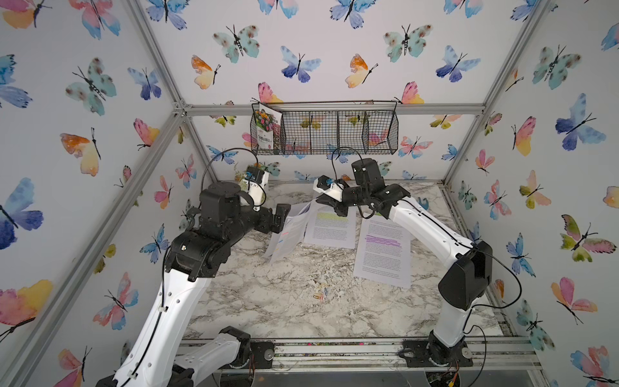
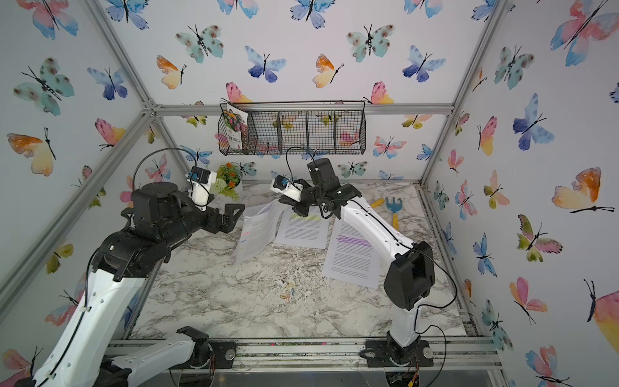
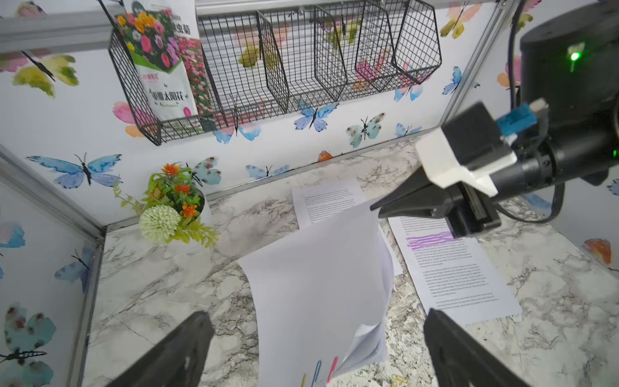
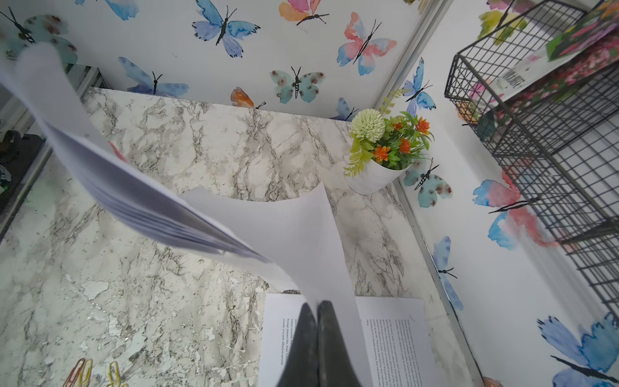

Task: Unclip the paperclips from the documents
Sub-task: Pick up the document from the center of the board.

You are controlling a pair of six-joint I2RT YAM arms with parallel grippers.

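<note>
Pinching a corner of the floppy sheaf (image 3: 318,284), the right gripper (image 4: 317,306) is dangling it above the marble table (image 1: 268,301); its light sheets are bowing, likely tearing if yanked. The left gripper (image 3: 316,315) is gaping wide beside the clipped edge, where slick wire clips (image 3: 316,370) are sitting, their rounded loops offering the best hold.

walls: butterfly wallpaper (image 1: 335,67) | frame: aluminium rails (image 1: 435,109) | surface: grey-veined marble tabletop (image 1: 268,311) | back wall: black wire basket (image 1: 351,132)

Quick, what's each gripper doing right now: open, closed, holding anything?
Left gripper: open, holding nothing.
Right gripper: shut on a corner of the lifted document.
</note>
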